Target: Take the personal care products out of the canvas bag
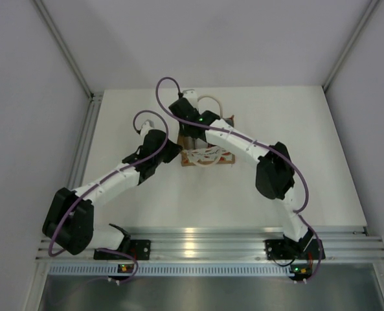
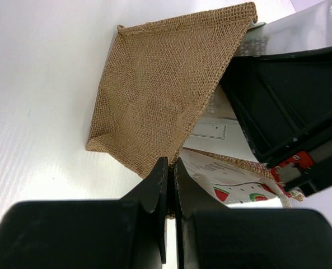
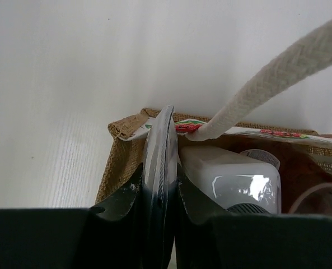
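Observation:
The canvas bag point(image 1: 211, 157) stands at the table's middle back, its white-and-red patterned front facing the arms. My left gripper point(image 1: 177, 153) is shut on the bag's woven left edge; in the left wrist view point(image 2: 170, 166) the tan burlap side point(image 2: 166, 84) spreads above the jaws. My right gripper point(image 1: 191, 138) reaches into the bag's mouth from above. In the right wrist view point(image 3: 161, 174) it is shut on the flat end of the white-grey squeeze tube point(image 3: 163, 134). The pale translucent bottle point(image 3: 233, 178) with its dark cap lies beside it inside the bag. I cannot make out the red bottle.
A cream rope handle point(image 3: 277, 73) arches over the bag's mouth, and another loop point(image 1: 211, 100) shows behind the bag. The right arm's black wrist point(image 2: 289, 106) is close above the bag. White walls and metal rails point(image 1: 88, 129) bound the table.

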Robot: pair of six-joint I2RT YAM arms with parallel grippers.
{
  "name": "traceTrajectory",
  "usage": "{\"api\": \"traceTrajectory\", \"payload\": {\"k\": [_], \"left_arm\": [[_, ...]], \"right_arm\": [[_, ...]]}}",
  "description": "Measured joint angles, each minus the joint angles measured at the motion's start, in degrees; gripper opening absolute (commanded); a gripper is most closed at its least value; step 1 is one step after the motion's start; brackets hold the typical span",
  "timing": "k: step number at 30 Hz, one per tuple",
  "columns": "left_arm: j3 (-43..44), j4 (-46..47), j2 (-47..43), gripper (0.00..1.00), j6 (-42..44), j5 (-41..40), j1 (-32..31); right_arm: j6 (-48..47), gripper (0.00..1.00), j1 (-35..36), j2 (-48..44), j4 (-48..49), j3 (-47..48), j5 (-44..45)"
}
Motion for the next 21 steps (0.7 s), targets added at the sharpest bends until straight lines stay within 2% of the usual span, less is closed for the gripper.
{"api": "traceTrajectory", "payload": {"k": [9,21], "left_arm": [[-0.17,-0.04,-0.15,0.00,-0.46,-0.37,-0.13],[-0.17,-0.11,-0.15,0.00,-0.57,-0.57,-0.15]], "right_arm": [[-2.78,0.00,0.22,-5.03,-0.31,0.00,-0.22],[-6.45,0.00,0.72,-19.08,-0.33,-0.02,-0.28]]}}
